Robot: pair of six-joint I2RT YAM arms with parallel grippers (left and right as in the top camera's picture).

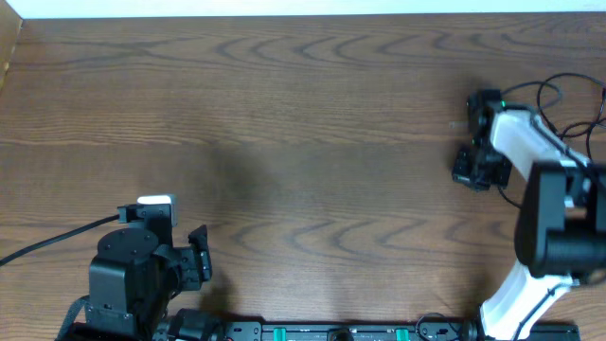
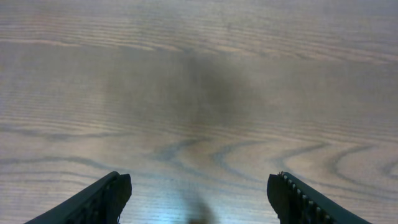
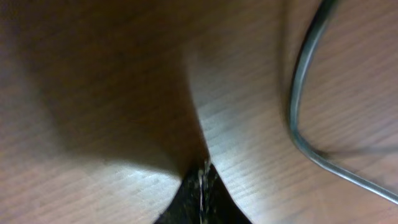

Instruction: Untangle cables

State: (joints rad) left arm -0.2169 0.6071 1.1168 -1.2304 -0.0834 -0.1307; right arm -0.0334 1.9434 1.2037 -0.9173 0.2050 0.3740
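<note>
Evidently idle: left fingers (image 2: 102, 200) spread wide over bare tabletop (image 2: 199, 93) with nothing between them, probably waiting until there is a cord to hold. Right fingers (image 3: 186, 202) hang low, drawn together to a slit with nothing visibly pinched, and one thin black cable (image 3: 292, 115) lies just beside them to their right, likely the next pick. Only the right wrist view shows that cord up close; overhead the right arm (image 1: 530, 142) crowds the spot, but it shows both arms well apart.

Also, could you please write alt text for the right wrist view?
A thin black cable curves across the wooden table at right, blurred and close. The right gripper sits at bottom centre, fingers together, with a shadow to its left.
</note>
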